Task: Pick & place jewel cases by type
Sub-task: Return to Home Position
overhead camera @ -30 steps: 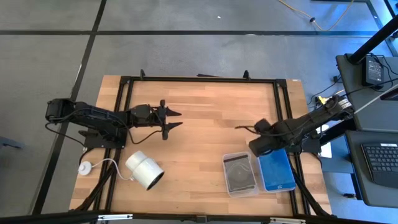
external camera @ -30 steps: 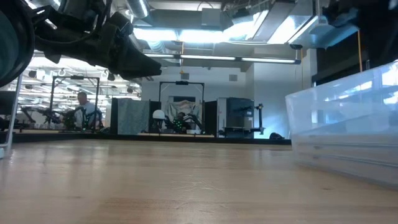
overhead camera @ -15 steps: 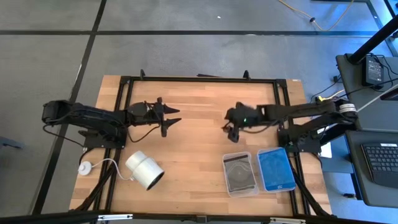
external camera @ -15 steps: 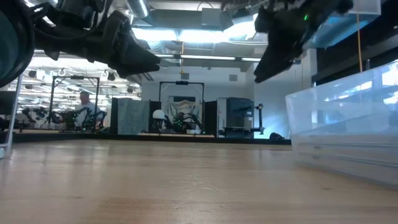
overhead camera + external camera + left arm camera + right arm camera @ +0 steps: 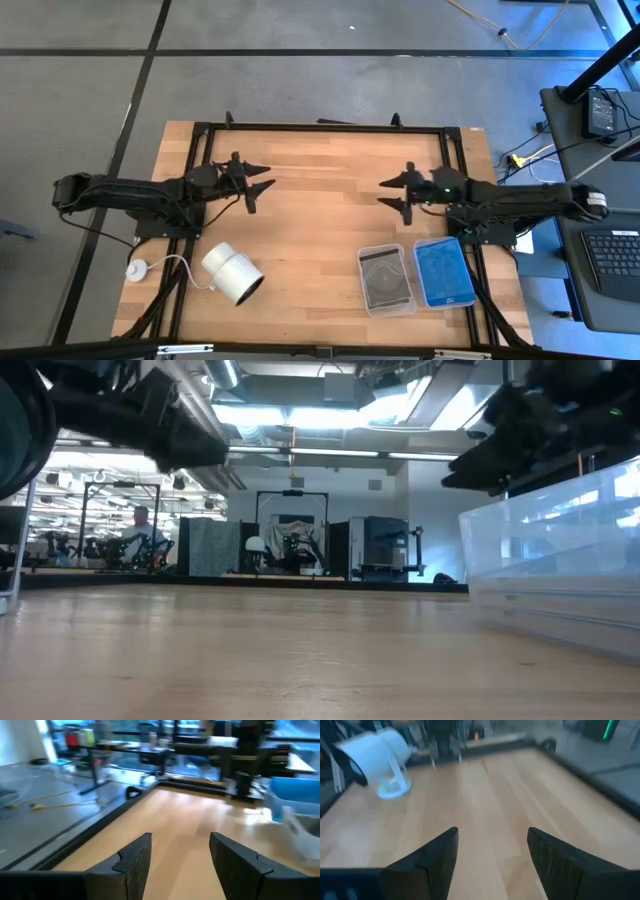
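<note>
Two sorted stacks lower right, grey cases [image 5: 386,277] and blue cases [image 5: 445,270], so left gripper [image 5: 266,177] and right gripper [image 5: 385,193] hover spread, empty.

Surface: wooden table [image 5: 320,210], light planks, black frame [image 5: 320,128] around its edges.
White cylinder [image 5: 233,273]: lying on its side.
Small white puck [image 5: 137,268]: near the cylinder, joined to it by a cord.
Clear tray [image 5: 386,249]: well apart from the cylinder.
Second tray, blue [image 5: 440,242]: against the first, on the side away from the cylinder.
</note>
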Available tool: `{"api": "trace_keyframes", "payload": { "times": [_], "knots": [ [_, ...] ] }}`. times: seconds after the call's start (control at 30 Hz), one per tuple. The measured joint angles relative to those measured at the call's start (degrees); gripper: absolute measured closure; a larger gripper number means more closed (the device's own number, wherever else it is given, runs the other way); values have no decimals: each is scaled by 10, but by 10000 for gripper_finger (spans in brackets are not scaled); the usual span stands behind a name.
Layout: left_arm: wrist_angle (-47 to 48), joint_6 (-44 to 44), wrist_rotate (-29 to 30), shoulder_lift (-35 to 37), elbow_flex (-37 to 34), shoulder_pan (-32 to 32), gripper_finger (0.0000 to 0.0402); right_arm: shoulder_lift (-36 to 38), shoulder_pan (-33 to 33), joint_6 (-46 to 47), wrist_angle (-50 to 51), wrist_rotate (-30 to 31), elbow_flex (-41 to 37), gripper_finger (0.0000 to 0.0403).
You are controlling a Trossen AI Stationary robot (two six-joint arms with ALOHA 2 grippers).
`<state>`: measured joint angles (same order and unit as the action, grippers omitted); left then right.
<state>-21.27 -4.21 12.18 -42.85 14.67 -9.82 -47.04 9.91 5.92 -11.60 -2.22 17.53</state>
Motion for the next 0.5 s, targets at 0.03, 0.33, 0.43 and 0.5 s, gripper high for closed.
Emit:
{"api": "trace_keyframes", "payload": {
  "times": [0.03,0.33,0.43,0.5],
  "knots": [
    [-12,-7,16,8,-15,1,205,28,2,-1,-8,0,-18,161],
    [-112,-26,2,109,-140,-15,205,223,24,-21,27,0,-81,161],
    [-70,-37,-52,142,-140,-34,206,270,33,-20,78,-3,-82,161],
    [-43,-42,-59,163,-140,-49,205,303,38,-20,114,-3,-82,161]
  ]
}}
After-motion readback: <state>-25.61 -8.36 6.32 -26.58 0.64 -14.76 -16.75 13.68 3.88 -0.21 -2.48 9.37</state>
